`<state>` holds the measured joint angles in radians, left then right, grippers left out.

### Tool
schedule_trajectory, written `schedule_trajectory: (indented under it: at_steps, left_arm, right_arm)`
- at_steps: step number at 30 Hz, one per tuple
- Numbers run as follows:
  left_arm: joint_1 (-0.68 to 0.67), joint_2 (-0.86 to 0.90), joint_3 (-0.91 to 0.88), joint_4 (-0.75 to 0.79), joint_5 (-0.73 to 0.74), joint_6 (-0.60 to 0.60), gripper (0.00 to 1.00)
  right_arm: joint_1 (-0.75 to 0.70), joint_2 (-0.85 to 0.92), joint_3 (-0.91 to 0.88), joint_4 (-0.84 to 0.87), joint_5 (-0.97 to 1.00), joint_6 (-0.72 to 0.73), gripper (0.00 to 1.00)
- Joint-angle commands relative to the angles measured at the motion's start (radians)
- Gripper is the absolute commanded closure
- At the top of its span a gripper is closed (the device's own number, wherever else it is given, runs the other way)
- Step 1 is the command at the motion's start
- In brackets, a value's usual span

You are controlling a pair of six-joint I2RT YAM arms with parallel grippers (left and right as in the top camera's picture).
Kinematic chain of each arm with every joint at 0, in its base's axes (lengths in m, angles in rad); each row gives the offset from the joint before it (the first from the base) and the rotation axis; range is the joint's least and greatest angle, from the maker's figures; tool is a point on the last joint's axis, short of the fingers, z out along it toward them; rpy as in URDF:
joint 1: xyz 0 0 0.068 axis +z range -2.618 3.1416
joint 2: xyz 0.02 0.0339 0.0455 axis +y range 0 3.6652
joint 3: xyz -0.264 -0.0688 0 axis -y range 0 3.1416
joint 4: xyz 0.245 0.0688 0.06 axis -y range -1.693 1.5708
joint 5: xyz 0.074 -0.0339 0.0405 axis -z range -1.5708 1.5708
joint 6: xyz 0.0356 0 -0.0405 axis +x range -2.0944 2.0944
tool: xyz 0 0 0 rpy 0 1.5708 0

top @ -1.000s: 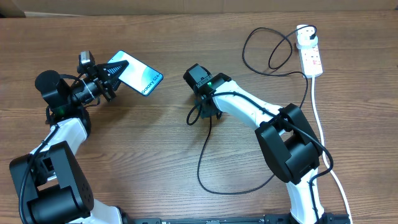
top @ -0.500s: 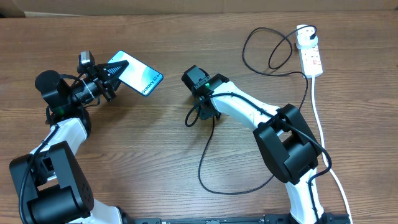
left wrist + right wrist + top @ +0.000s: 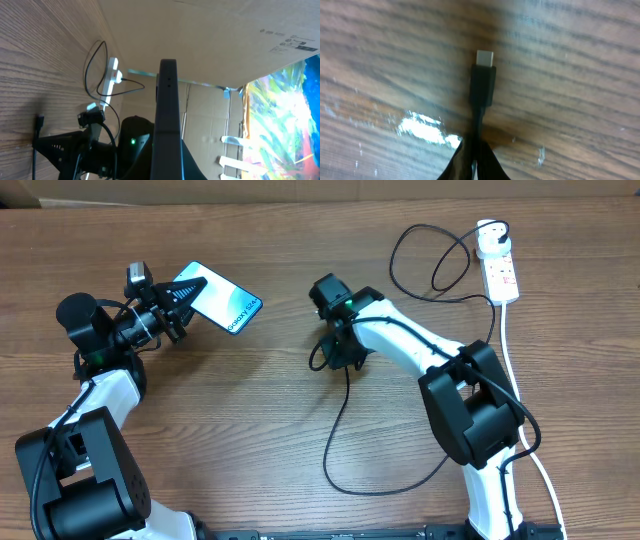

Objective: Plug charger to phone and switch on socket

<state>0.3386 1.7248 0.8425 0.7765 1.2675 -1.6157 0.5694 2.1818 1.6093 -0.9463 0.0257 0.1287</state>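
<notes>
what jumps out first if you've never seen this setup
The glowing blue phone stands out, held at upper left by the left gripper. At centre, the right gripper pinches the black charger just behind its connector tip; the white socket lies far right.

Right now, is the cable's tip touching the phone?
Apart. The overhead view shows table between the phone and the cable tip in the right tool.

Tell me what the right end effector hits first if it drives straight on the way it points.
Probably the table, with the tip of the charger it grips touching first; depth is unclear.
</notes>
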Motion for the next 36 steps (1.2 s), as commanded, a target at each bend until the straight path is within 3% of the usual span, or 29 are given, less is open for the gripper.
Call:
schedule_trajectory:
  at_steps: [1,11,14,23,27,31,36]
  left_arm:
    - [0.003,0.005,0.021,0.005,0.019,0.024,0.96]
    - [0.003,0.005,0.021,0.005,0.025,0.024,0.96]
    - [0.003,0.005,0.021,0.005,0.033,0.024,0.96]
    - [0.003,0.005,0.021,0.006,0.035,0.024,0.95]
    - [0.003,0.005,0.021,0.005,0.038,0.023,0.96]
    - [0.003,0.005,0.021,0.005,0.038,0.023,0.96]
    - [0.003,0.005,0.021,0.006,0.034,0.023,0.96]
  right_arm:
    - [-0.013,-0.019,0.017,-0.014,-0.103,-0.084,0.96]
    - [-0.015,-0.02,0.013,0.005,-0.093,-0.168,0.96]
    - [-0.015,-0.02,0.013,0.032,-0.048,-0.169,0.88]
    - [-0.015,0.003,0.013,0.062,-0.048,-0.182,0.83]
    - [-0.014,0.042,0.013,0.042,-0.058,-0.178,0.84]
    - [-0.014,0.059,0.013,0.005,-0.073,-0.145,0.96]
    - [-0.016,0.058,0.016,0.005,-0.076,-0.106,0.96]
